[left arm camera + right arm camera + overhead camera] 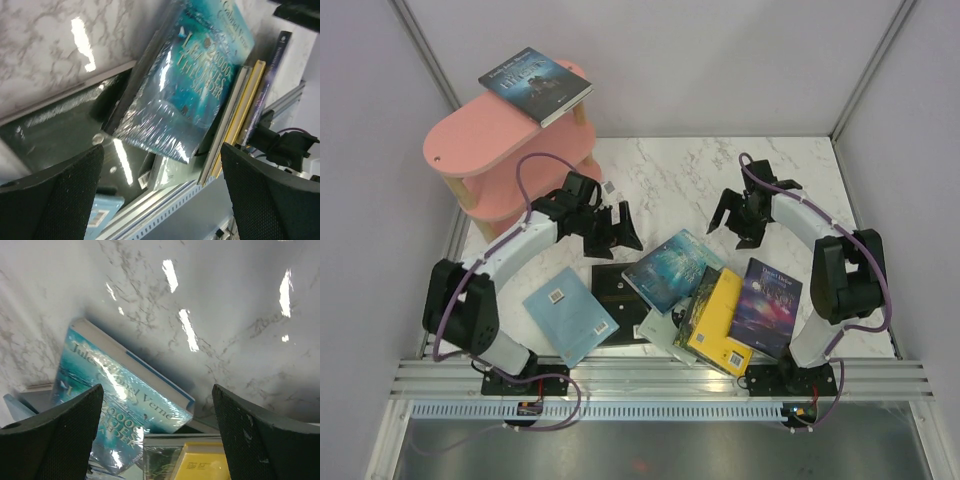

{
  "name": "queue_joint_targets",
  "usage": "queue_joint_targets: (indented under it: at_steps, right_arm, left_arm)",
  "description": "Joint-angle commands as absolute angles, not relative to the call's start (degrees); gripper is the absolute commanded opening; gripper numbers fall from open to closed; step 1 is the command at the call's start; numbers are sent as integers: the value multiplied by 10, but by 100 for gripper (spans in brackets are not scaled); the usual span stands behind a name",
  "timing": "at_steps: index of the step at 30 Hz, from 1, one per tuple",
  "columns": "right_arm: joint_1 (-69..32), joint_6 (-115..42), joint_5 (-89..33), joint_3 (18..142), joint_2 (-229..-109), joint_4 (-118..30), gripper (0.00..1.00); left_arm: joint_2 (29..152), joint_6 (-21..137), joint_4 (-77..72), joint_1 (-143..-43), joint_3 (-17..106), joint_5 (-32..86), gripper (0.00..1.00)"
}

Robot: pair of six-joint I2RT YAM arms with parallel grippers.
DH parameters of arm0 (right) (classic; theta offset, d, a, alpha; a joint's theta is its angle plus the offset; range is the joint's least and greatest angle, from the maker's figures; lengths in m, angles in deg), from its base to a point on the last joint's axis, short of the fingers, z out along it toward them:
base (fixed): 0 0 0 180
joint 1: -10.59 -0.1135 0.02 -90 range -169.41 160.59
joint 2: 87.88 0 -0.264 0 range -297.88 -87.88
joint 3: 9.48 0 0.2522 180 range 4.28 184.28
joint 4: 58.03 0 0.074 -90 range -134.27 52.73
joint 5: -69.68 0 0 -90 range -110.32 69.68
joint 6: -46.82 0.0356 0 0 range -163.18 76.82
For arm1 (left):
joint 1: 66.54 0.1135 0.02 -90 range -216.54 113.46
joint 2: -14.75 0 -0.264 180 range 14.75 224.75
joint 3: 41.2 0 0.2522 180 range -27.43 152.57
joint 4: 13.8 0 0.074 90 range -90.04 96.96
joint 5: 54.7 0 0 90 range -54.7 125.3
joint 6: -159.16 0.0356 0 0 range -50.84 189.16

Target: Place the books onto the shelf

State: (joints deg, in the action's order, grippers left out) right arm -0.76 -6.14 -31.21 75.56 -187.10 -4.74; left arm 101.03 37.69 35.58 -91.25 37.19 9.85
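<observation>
left gripper (620, 238) and right gripper (738, 228) gape empty, both aimed at the teal book (672, 268), likely lining up a grab

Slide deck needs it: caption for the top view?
Both arms' jaws open above scattered books; one book atop the pink shelf.

— The top view is bright and even, lit from above; only soft, faint shadows lie on the table (670, 170).
— The wrist views look harsher. White glare streaks cross the marble, and the teal book (190, 85) shines through its wrap, washing out part of the title.
— The fingers (50, 200) close to each lens show dark and blurred.
</observation>
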Motion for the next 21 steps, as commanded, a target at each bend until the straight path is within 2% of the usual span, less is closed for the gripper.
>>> queue_joint_targets:
  at_steps: [1, 9, 16, 21]
  right_arm:
    - [-11, -66, -296, 724, -1857, -13, 93]
    - [-10, -38, -341, 637, -1834, -18, 94]
    - [-18, 37, -439, 561, -1803, -97, 94]
    - [-62, 81, -470, 554, -1834, -186, 92]
  left_arm:
    - [1070, 428, 255, -916, 433, 7, 100]
    - [1264, 466, 253, -917, 544, -51, 100]
    - [1313, 508, 260, -920, 531, -143, 100]
    - [1303, 533, 256, -923, 492, -217, 100]
